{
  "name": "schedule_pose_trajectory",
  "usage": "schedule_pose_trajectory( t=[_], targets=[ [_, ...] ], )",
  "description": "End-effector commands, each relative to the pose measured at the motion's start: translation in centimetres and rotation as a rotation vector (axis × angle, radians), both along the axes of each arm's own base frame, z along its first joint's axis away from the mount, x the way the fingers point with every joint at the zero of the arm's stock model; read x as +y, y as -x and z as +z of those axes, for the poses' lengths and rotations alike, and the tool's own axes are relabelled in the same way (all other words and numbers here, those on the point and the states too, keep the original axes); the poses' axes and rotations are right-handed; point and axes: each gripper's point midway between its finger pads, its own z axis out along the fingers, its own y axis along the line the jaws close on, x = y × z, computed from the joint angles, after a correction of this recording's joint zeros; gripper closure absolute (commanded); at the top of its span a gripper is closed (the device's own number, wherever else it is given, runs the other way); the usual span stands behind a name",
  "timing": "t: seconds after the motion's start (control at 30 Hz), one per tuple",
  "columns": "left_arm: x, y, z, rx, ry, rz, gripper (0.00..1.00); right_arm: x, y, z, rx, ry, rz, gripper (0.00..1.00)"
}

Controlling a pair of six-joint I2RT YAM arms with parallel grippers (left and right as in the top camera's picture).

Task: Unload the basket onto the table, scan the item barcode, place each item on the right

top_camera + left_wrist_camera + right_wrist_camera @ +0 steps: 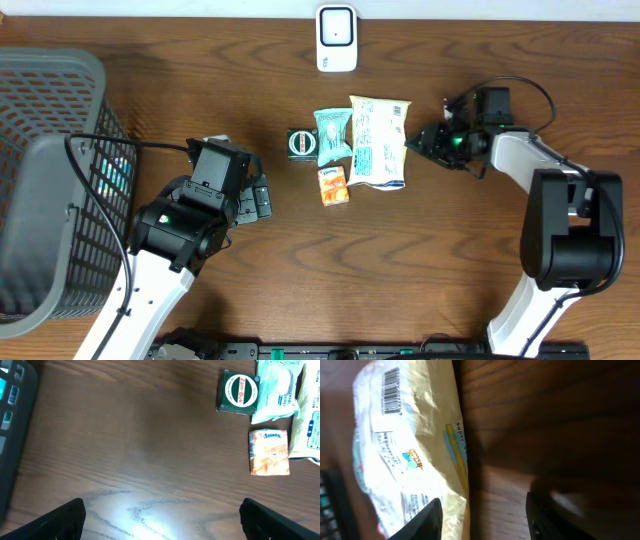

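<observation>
A white and yellow snack bag (378,140) lies flat on the table, its barcode (391,391) facing up in the right wrist view. My right gripper (421,140) sits low at the bag's right edge. It (484,505) is open, with bare wood between the jaws and one finger (427,520) over the bag's (405,435) edge. Nothing is held. My left gripper (257,198) rests left of the items, wide open (162,510) over bare table. The white scanner (337,38) stands at the table's back edge.
Beside the bag lie a teal packet (332,135), a green Zam-Buk tin (300,143) and a small orange box (333,185), all also in the left wrist view: tin, packet (277,385), box (269,452). A grey mesh basket (50,180) stands at the far left.
</observation>
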Motion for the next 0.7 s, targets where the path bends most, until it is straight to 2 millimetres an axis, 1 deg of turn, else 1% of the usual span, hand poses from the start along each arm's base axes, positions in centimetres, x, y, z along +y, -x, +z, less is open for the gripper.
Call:
schedule_pose_trajectory(
  t=[0.0,0.13,0.23,0.33,0.4,0.5,0.53,0.67],
  targets=[
    [0.3,-0.1,0.1,-0.004,-0.015,0.010,0.02,0.9,0.5,1.2,0.006,-0.116,0.022,0.50],
    [0.3,-0.1,0.1,-0.004,-0.015,0.010,0.02,1.4,0.7,1.8,0.000,-0.159,0.042,0.48],
    [0.3,-0.1,0.1,-0.004,-0.015,0.010,0.02,1.7,0.7,1.8,0.000,-0.158,0.049,0.42],
    [0.3,-0.1,0.1,-0.004,-0.015,0.010,0.03,2.6,1.0,1.7,-0.013,-0.148,0.088,0.36],
    [0.3,-0.1,0.1,-0.004,-0.015,0.010,0.02,3.1,1.1,1.3,-0.019,-0.114,0.108,0.34],
    [0.3,-0.1,0.1,-0.004,-0.015,0.010,0.02,3.3,1.3,0.3,-0.006,-0.032,0.102,0.30],
    [0.3,-0.1,0.1,-0.004,-0.015,0.010,0.02,3.7,1.4,-0.1,0.005,-0.006,0.099,0.28],
    [0.3,-0.1,0.1,-0.004,-0.015,0.010,0.03,5.2,2.0,-0.3,0.004,0.014,0.136,0.27]
  ],
)
